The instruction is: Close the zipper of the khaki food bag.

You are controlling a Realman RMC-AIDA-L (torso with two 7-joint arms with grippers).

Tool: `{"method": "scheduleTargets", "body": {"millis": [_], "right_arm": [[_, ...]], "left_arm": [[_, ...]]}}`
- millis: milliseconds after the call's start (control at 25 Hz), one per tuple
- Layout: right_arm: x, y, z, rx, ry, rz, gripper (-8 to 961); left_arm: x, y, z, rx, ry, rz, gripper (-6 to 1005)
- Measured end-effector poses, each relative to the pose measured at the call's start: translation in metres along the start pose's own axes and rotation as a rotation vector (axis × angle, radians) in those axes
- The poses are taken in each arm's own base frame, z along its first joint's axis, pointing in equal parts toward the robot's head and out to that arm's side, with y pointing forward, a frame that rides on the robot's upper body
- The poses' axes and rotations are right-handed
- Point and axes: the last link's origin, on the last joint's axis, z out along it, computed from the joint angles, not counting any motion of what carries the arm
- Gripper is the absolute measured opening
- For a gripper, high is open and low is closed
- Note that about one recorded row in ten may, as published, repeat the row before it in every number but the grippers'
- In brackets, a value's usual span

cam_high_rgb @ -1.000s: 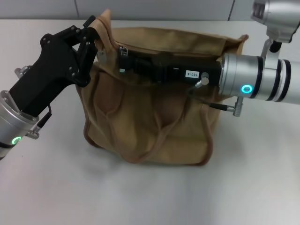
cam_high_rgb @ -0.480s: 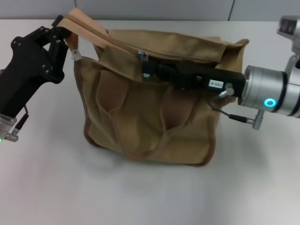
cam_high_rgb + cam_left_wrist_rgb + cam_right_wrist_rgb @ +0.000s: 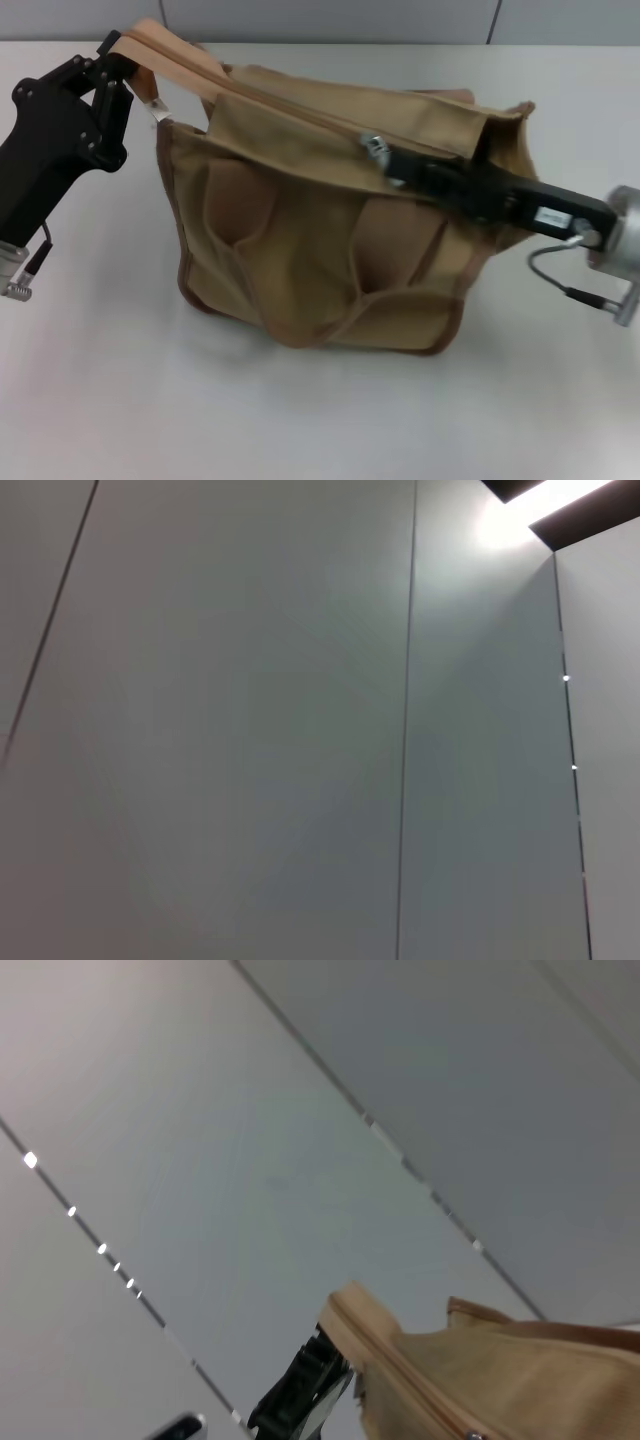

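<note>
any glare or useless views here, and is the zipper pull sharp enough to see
Head view: even light, soft shadow under the khaki food bag; the zipper pull glints silver at the right gripper, readable. Left gripper pinches the bag's raised end. Left wrist view: only wall panels, blown-out glare in one corner. Right wrist view: mostly wall, specular dots along seams, bag edge in one corner.

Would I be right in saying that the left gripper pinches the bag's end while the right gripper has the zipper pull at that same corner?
Not quite: in the head view the right gripper has the zipper pull past the middle of the khaki food bag. The left gripper does pinch the end.
</note>
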Motion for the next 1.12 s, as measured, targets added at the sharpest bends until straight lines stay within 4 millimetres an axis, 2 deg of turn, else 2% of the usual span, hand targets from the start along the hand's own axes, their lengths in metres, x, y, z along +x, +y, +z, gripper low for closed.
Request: {"method": "scheduleTargets", "body": {"millis": [120,520,920,1040,1120], "right_arm": [[-0.002,0.000,-0.024,0.042,-0.056,-0.002,-1],[-0.003,-0.001,-0.056,0.124,-0.137,-0.001,-1],[-0.009,-0.002,-0.082,0.208,-0.289,-0.045,-3],[-0.008,0.000,-0.082,0.204,-0.297,-0.085,0],[-0.005,0.001,-0.079,0.196,-0.300,-0.140,48]], "left_arm": [[-0.001,-0.001,0.000,0.010,-0.007,0.001,101],[-0.005,-0.005,0.003,0.024,-0.033,0.004,108],[-0.005,-0.006,0.003,0.029,-0.040,0.010,115],[-0.005,-0.005,0.002,0.023,-0.044,0.019,117],[-0.005,-0.005,0.001,0.023,-0.044,0.021,119]]}}
